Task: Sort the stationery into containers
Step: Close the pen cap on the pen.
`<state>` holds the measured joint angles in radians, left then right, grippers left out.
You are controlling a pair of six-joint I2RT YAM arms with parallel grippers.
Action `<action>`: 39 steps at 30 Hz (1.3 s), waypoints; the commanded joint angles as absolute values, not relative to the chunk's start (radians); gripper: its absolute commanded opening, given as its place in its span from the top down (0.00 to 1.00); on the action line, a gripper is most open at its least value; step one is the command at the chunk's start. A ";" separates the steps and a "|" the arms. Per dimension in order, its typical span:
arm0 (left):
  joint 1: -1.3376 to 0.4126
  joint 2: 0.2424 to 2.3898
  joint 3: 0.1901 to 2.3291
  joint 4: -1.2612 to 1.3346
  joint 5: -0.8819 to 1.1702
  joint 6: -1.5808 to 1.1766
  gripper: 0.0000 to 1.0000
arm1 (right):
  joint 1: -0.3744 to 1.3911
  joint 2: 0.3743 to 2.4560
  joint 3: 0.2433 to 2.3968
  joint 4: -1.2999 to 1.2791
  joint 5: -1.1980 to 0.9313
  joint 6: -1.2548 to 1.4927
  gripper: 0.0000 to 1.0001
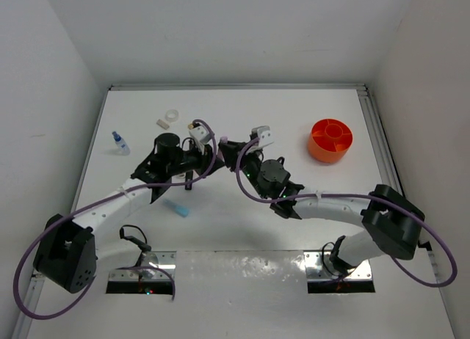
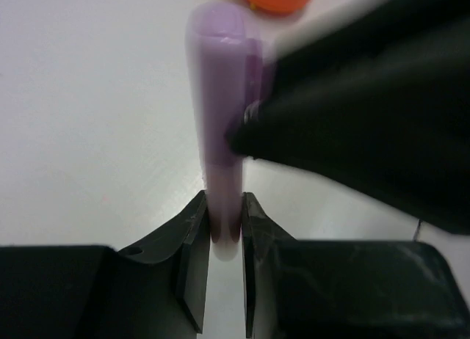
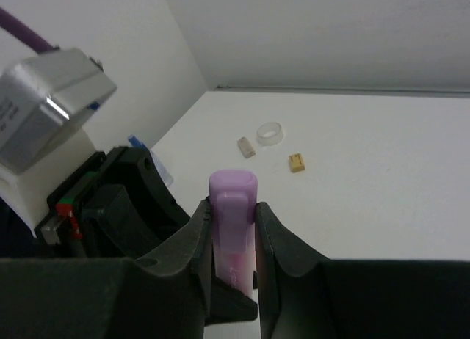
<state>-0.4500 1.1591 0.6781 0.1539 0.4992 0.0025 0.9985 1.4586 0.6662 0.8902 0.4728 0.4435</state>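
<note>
Gripping one end of the pink highlighter (image 2: 220,133) over the middle of the surface (image 1: 220,232) are the left fingers (image 2: 192,232); the right fingers (image 3: 275,240) clamp its capped end. Farther right, well apart, stands the orange tub (image 1: 323,152).

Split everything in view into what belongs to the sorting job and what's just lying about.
Job:
- lilac-pink highlighter, gripped by left claw and right claw
- light-blue highlighter
- blue-capped bottle
- tape ring
- beige block
- tan block
- orange tub

Lying about (rig parts only):
- purple cables
- metal base plates
</note>
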 commanded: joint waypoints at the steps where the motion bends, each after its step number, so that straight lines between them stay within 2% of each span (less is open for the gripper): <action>1: -0.362 1.118 0.798 0.813 0.325 -0.014 1.00 | 1.134 1.577 0.526 0.409 0.259 0.463 1.00; 12: -0.344 1.124 0.782 0.830 0.386 -0.005 1.00 | 1.126 1.577 0.511 0.436 0.275 0.476 1.00; 18: -0.341 1.103 0.769 0.789 0.393 -0.005 1.00 | 1.063 1.461 0.515 0.411 0.290 0.434 1.00; 21: -0.341 1.100 0.773 0.752 0.405 -0.005 1.00 | 1.040 1.370 0.636 0.268 0.302 0.329 1.00; 23: -0.337 1.095 0.775 0.707 0.426 -0.005 1.00 | 1.010 1.301 0.698 0.207 0.290 0.284 0.88; 24: -0.337 1.091 0.773 0.690 0.440 -0.005 1.00 | 0.997 1.275 0.745 0.183 0.276 0.252 0.69; 28: -0.344 1.071 0.759 0.600 0.561 -0.037 1.00 | 0.904 1.152 0.831 0.112 0.187 0.198 0.28; 31: -0.356 1.063 0.750 0.551 0.610 -0.044 1.00 | 0.874 1.137 0.925 0.083 0.121 0.163 0.23; 33: -0.374 1.058 0.747 0.506 0.637 -0.040 1.00 | 0.879 1.153 1.003 0.068 0.098 0.140 0.25; 34: -0.386 1.057 0.747 0.479 0.644 -0.035 1.00 | 0.879 1.163 1.028 0.064 0.089 0.138 0.29; 39: -0.399 1.054 0.750 0.431 0.660 -0.040 1.00 | 0.903 1.230 1.106 0.139 0.066 0.130 0.27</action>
